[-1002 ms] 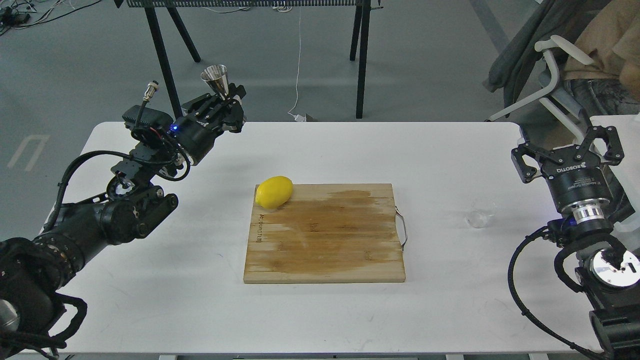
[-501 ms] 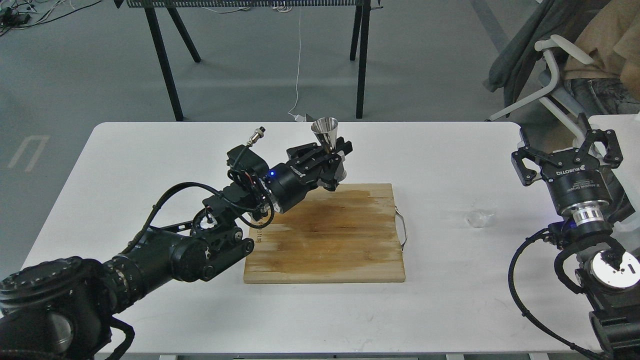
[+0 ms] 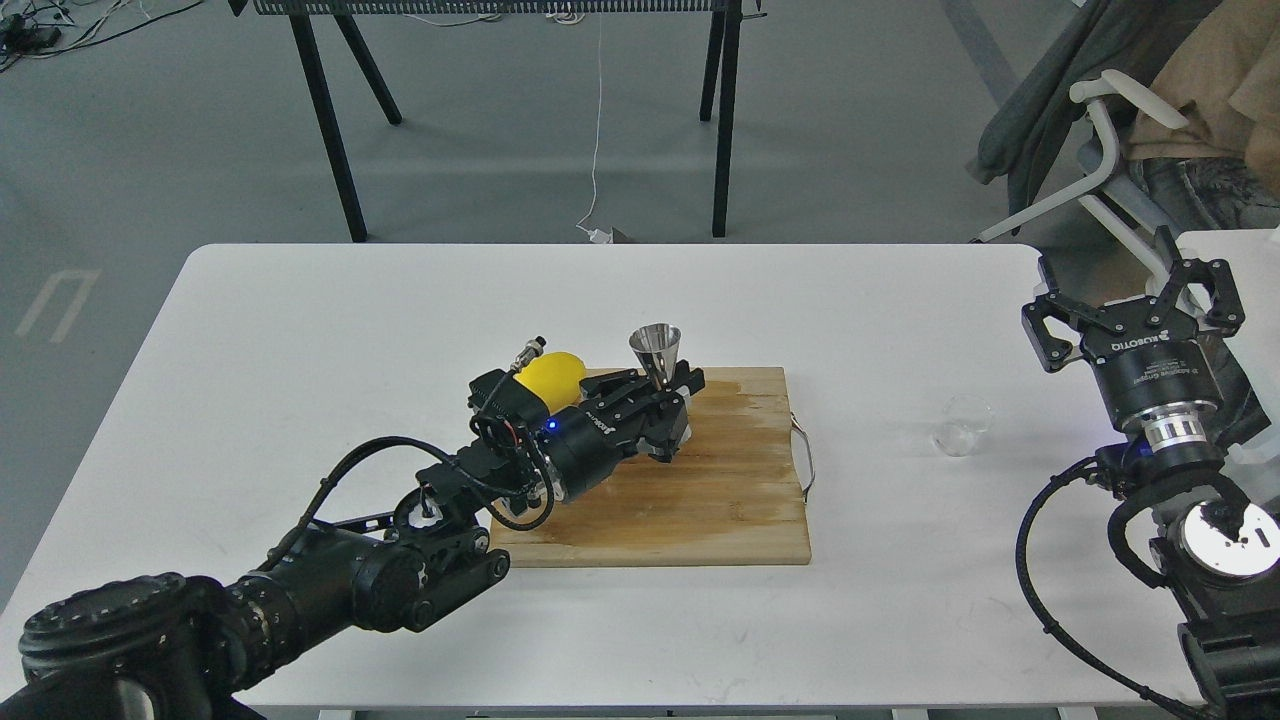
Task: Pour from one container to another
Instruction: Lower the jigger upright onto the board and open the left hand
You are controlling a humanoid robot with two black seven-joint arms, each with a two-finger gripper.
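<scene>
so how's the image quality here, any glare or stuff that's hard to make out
Head view: lighting is even and soft, with only faint shadows on the white table. The clear glass cup nearly vanishes against the table; only its rim and base glints show. The steel jigger in the left end effector reflects brightly inside its upper cone. The black arm's details merge together. Everything looks sharp, without motion blur.

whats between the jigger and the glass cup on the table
In the head view, the jigger is held over the cutting board; toward the glass cup lie the board's right part, its metal handle, then bare table.
</scene>
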